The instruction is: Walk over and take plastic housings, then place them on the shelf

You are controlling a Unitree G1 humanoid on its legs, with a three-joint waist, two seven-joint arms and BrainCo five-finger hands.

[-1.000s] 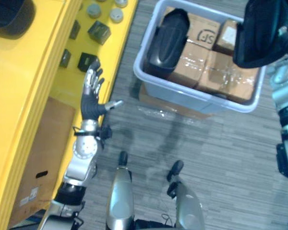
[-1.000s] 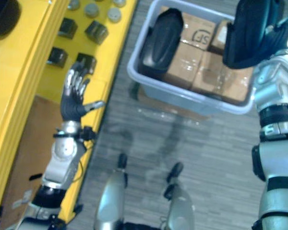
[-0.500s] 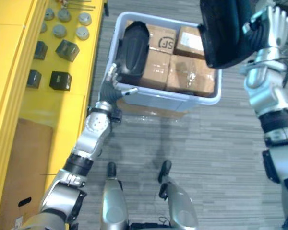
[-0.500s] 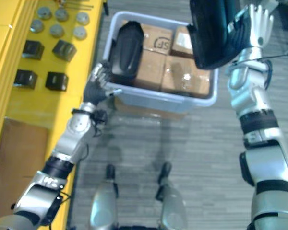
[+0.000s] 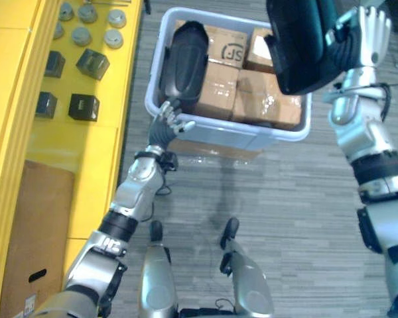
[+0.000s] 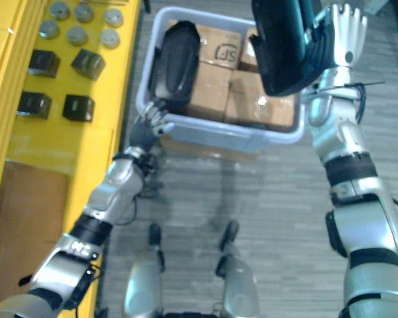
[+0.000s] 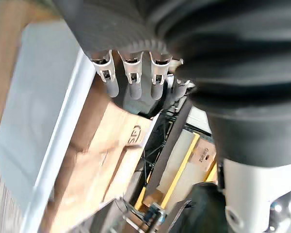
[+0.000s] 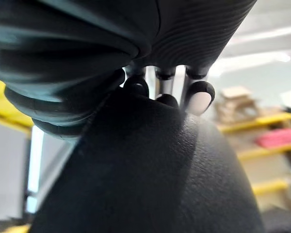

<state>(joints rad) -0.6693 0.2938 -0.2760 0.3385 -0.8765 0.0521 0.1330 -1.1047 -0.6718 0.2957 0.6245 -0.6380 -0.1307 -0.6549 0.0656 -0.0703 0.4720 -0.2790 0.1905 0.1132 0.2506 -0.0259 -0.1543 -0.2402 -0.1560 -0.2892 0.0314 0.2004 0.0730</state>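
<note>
My right hand point(image 5: 366, 33) holds a large black plastic housing point(image 5: 295, 46) up in the air over the far right of a grey bin point(image 5: 239, 136). Its fingertips point(image 8: 199, 94) hook over the housing's edge point(image 8: 150, 170). A second black housing point(image 5: 186, 59) lies in the bin's left end, on top of cardboard boxes point(image 5: 222, 79). My left hand point(image 5: 167, 126) is at the bin's near-left corner, just below that housing, with relaxed fingers point(image 7: 131, 80) that hold nothing.
A yellow shelf point(image 5: 86, 146) runs along the left, carrying several small black blocks point(image 5: 83, 106) and grey round parts point(image 5: 93, 33). A brown cardboard panel point(image 5: 26, 232) lies on its near part. Grey floor spreads below and to the right of the bin.
The camera has shifted. My left hand left the yellow shelf's edge and came to the bin's near-left corner. The right hand still carries the housing above the bin.
</note>
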